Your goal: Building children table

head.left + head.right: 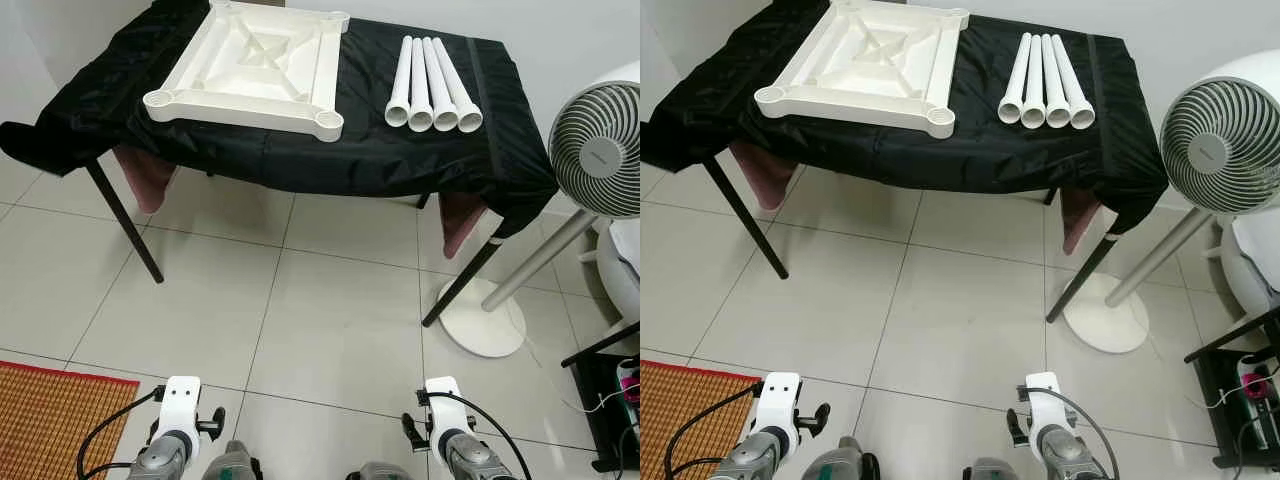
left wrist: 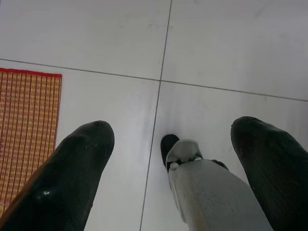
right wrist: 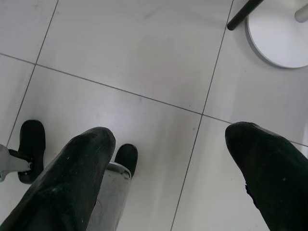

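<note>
Left eye view: tabletop point(image 1: 250, 65) lying at 11 o'clock, four legs point(image 1: 433, 85) at 1; both grippers' fingers point(image 2: 72, 178) hanging open, empty. Risk: legs rolling off desk point(image 1: 400, 160) if nudged.

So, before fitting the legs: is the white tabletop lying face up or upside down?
Upside down: the white tabletop shows its ribbed underside and round corner sockets.

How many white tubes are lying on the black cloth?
4. The tubes lie side by side, touching, on the right part of the black cloth, to the right of the white tabletop. None seems hidden.
</note>
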You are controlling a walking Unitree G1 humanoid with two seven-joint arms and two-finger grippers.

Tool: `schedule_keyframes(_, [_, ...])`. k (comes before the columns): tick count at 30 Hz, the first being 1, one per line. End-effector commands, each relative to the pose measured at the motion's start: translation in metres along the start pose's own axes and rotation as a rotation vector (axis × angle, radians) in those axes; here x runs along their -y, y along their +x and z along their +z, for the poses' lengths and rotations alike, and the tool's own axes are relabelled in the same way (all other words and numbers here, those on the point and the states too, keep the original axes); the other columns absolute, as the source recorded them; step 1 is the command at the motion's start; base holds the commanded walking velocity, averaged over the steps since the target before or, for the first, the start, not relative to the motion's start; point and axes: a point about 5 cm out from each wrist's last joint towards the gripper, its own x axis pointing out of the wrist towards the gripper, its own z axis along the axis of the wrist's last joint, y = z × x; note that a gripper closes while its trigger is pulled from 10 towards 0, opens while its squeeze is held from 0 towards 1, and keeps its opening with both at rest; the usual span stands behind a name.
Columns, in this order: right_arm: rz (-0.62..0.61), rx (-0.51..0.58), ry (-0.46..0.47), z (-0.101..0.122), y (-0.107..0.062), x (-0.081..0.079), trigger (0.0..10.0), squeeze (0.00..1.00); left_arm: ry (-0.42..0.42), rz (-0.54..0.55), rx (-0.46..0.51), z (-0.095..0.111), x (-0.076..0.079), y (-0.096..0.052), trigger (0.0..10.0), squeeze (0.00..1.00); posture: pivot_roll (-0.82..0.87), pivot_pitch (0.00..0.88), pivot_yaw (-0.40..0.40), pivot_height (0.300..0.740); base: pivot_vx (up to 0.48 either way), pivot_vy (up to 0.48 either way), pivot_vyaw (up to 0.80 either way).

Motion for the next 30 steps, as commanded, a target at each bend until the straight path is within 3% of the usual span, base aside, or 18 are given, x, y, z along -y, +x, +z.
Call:
schedule_keyframes(1, [-0.011, -0.014, 0.014, -0.006, -0.002, 0.002, 10.0, 0.0, -0.002, -0.016, -0.003, -0.002, -0.001, -0.001, 10.0, 0.0, -0.01, 0.0, -0.008, 0.74, 0.0, 0.0, 0.0])
schedule_keyframes(3, [-0.009, 0.039, 0.028, 0.004, 0.0, 0.003, 10.0, 0.0, -0.037, -0.023, 0.074, 0.012, -0.001, 0.002, 10.0, 0.0, -0.01, 0.0, -0.003, 0.74, 0.0, 0.0, 0.0])
schedule_keyframes(7, [0.0, 0.068, 0.036, 0.011, 0.002, 0.001, 10.0, 0.0, -0.047, -0.035, 0.128, 0.023, 0.001, 0.004, 10.0, 0.0, -0.01, 0.0, -0.002, 0.74, 0.0, 0.0, 0.0])
schedule_keyframes(17, [0.022, -0.016, -0.007, -0.003, 0.0, -0.008, 10.0, 0.0, 0.006, -0.057, -0.002, 0.002, 0.011, 0.002, 10.0, 0.0, -0.01, 0.0, 0.001, 0.74, 0.0, 0.0, 0.0])
schedule_keyframes(30, [0.021, -0.019, 0.01, -0.008, -0.002, -0.005, 10.0, 0.0, -0.006, -0.043, 0.044, 0.006, 0.005, 0.001, 10.0, 0.0, -0.01, 0.0, 0.002, 0.74, 0.0, 0.0, 0.0])
